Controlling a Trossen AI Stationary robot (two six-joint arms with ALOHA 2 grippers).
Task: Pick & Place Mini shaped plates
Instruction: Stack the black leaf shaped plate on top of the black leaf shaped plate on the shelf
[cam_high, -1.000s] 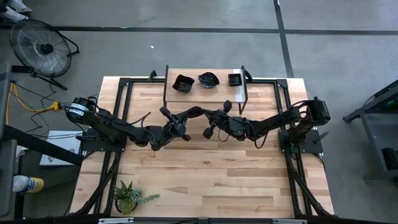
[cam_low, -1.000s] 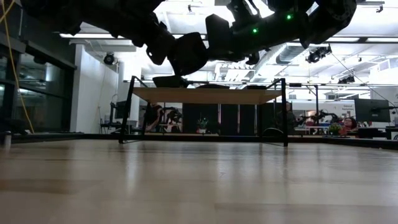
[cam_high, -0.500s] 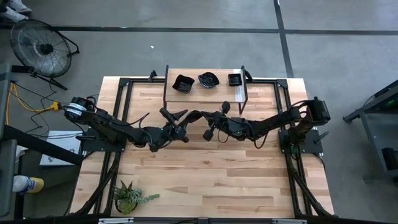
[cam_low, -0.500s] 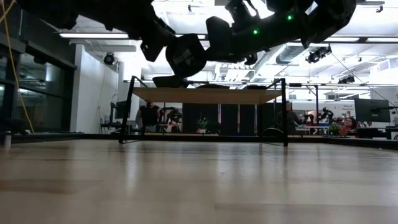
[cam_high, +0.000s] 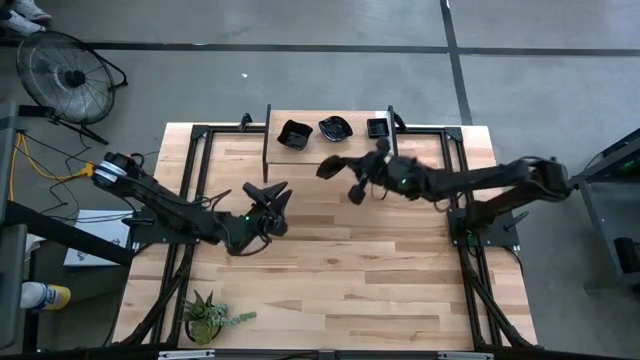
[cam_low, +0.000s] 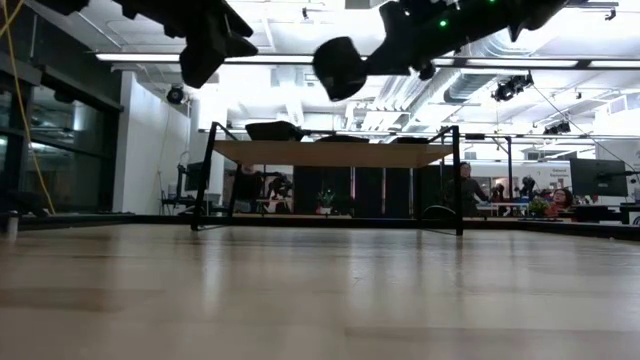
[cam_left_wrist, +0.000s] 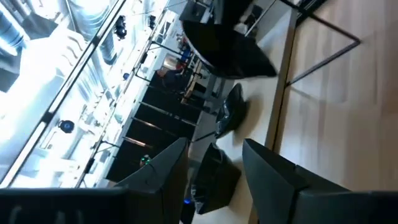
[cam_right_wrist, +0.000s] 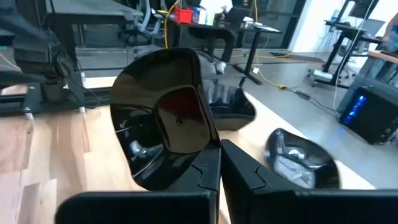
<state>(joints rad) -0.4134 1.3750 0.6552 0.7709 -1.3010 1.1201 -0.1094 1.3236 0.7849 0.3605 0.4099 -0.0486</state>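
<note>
High view: The wooden surface (cam_high: 330, 270) carries a raised wooden shelf (cam_high: 325, 150) on a black frame at its far edge. Three glossy black mini plates stand on the shelf in a row: a rounded-square plate (cam_high: 294, 134), a wavy-edged plate (cam_high: 335, 129) and a small square plate (cam_high: 378, 128). The right gripper (cam_high: 342, 172) reaches in above the shelf's near edge, its fingers pinched on the rim of a fourth black plate (cam_high: 330, 165). The left gripper (cam_high: 275, 191) is above the bare surface, nearer than the shelf and apart from it, fingers spread and holding nothing. A potted plant (cam_high: 207, 317) stands at the near left corner; a floor fan (cam_high: 62, 73) stands off the surface on the far left.

Low view: Both arms show as dark shapes overhead. The held plate (cam_low: 340, 66) hangs in the air above the shelf (cam_low: 330, 153), clear of it. The left gripper (cam_low: 205, 45) is to its left, also raised.

Left wrist view: The left gripper's two dark fingers (cam_left_wrist: 280, 180) stand apart with nothing between them; beyond them lie the shelf's plates.

Right wrist view: The right gripper (cam_right_wrist: 219, 163) is shut on the rim of the rounded plate (cam_right_wrist: 165, 127), whose hollow faces the camera. Another black plate (cam_right_wrist: 301, 158) lies on the shelf beyond.
</note>
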